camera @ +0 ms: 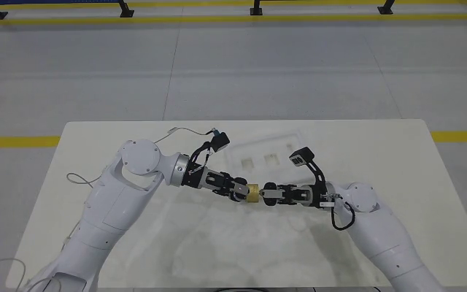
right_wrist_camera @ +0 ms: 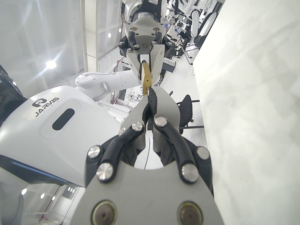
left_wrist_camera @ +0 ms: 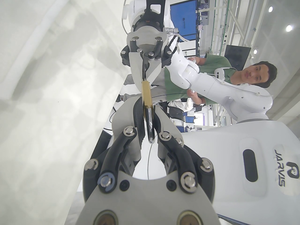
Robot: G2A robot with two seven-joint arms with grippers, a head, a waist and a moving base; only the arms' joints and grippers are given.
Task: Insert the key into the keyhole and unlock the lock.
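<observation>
My left gripper (left_wrist_camera: 148, 115) is clamped on the steel shackle (left_wrist_camera: 150, 131) of the rectangular brass padlock (camera: 252, 192), held in mid-air. My right gripper (right_wrist_camera: 149, 99), at the padlock's keyhole end, pinches the dark metal key (left_wrist_camera: 144, 70). Risk, as I judge it: an off-axis turn slips the key or twists the padlock loose.

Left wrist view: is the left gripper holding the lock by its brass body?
No, the left gripper clamps the dark shackle; the brass body sticks out toward the right gripper.
</observation>
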